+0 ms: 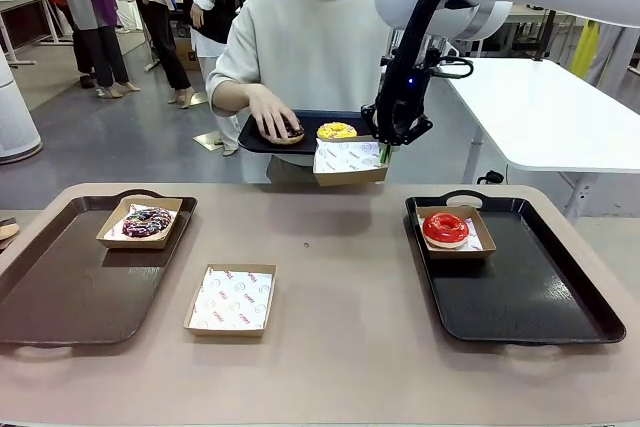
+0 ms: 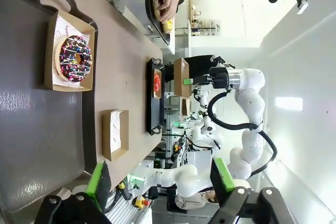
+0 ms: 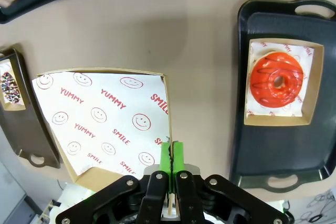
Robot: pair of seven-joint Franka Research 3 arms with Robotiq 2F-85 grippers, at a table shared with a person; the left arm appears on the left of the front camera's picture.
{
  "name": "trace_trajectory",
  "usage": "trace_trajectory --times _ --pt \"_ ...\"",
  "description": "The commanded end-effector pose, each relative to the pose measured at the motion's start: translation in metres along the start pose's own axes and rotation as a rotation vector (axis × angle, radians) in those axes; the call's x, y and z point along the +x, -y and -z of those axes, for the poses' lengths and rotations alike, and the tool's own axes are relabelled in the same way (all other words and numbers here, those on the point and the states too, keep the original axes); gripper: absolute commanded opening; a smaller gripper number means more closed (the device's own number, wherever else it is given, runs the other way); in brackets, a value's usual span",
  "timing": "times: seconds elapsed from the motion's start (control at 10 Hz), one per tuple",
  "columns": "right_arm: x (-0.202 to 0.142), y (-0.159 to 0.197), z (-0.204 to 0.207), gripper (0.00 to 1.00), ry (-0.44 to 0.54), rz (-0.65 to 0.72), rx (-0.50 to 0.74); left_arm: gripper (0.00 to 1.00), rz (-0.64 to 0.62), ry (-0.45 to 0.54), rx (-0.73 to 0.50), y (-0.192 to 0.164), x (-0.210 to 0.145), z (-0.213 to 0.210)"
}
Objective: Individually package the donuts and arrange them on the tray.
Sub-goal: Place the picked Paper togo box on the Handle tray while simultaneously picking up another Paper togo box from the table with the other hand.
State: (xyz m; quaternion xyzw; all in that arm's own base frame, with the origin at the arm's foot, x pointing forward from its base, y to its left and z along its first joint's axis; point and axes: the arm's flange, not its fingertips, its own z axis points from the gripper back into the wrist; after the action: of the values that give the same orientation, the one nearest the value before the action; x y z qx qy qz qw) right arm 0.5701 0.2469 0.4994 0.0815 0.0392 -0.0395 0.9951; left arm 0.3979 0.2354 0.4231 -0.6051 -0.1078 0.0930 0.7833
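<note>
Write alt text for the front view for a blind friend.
The right gripper holds an empty paper-lined box toward a person, whose hand covers a chocolate donut beside a yellow donut on a held tray. On the table: a boxed sprinkled donut on the left tray, a boxed red donut on the right tray, another empty box between.

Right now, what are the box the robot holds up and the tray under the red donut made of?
The box looks like thin brown cardboard, matte, with folded edges and a printed white paper liner. The tray is probably hard dark plastic: smooth, slightly shiny, with moulded handles.
</note>
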Motion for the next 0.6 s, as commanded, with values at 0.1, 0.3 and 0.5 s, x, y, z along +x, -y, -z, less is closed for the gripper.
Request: trace_trajectory --times 0.1,0.3,0.5 --pt "-0.0020 0.0013 0.0007 0.00 0.004 0.005 0.000 1.00 0.001 -0.006 -0.010 0.0014 -0.0003 -0.0022" --pt "-0.0020 0.0013 0.0007 0.00 0.004 0.005 0.000 1.00 0.001 -0.006 -0.010 0.0014 -0.0003 -0.0022" --pt "-0.0020 0.0013 0.0007 0.00 0.004 0.005 0.000 1.00 0.001 -0.006 -0.010 0.0014 -0.0003 -0.0022"
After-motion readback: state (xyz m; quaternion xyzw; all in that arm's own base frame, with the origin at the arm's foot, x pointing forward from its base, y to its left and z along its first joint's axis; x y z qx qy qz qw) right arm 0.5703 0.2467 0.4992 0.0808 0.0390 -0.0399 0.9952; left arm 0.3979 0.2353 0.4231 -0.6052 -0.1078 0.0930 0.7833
